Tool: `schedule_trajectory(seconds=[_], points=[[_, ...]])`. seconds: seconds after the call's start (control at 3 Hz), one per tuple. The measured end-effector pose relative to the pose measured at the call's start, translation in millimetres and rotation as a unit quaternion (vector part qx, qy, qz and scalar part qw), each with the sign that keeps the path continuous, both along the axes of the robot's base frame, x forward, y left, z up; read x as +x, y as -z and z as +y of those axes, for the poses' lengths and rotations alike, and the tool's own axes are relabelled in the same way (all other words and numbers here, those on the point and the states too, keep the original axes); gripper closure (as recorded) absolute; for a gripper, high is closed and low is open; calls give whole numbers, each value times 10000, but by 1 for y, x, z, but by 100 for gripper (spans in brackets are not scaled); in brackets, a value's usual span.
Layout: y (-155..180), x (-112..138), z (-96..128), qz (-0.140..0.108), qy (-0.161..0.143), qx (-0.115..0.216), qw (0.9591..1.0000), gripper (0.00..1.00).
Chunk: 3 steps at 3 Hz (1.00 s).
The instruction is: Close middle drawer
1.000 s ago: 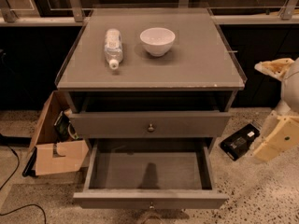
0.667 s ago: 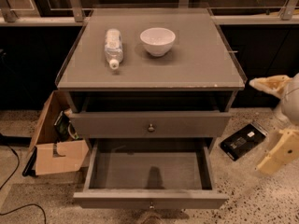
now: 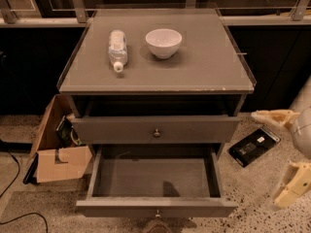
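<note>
The middle drawer (image 3: 155, 208) is pulled far out at the bottom of the grey-brown cabinet, and its inside is empty. Its low front panel has a small round knob (image 3: 157, 212) at the centre. Above it is a drawer with a taller front panel (image 3: 156, 129) and a like knob; it stands slightly out, with a dark gap above it. My gripper (image 3: 268, 159) is to the right of the cabinet, above the floor and apart from both drawers. Its two cream fingers (image 3: 273, 116) are spread wide and hold nothing.
A plastic bottle (image 3: 117, 49) lies on the cabinet top (image 3: 204, 67) beside a white bowl (image 3: 164, 42). A cardboard box (image 3: 58, 154) stands on the floor at the left. A black device (image 3: 253, 146) lies on the floor at the right. A cable (image 3: 14, 178) runs at the far left.
My gripper has moved downward on the right side of the cabinet. The drawers, bottle and bowl have not moved.
</note>
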State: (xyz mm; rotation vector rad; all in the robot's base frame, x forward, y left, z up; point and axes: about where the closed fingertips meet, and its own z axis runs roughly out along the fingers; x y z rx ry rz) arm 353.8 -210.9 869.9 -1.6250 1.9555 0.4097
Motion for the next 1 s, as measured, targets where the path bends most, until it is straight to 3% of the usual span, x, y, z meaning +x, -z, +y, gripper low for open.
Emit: schedule_trajectory(seconds=[0.33,0.67,1.0], points=[[30,-10,-8,64,209,186,9996,0],[30,-10,-8,64,209,186,9996,0],[30,-10,-8,65,208,187,9996,16]])
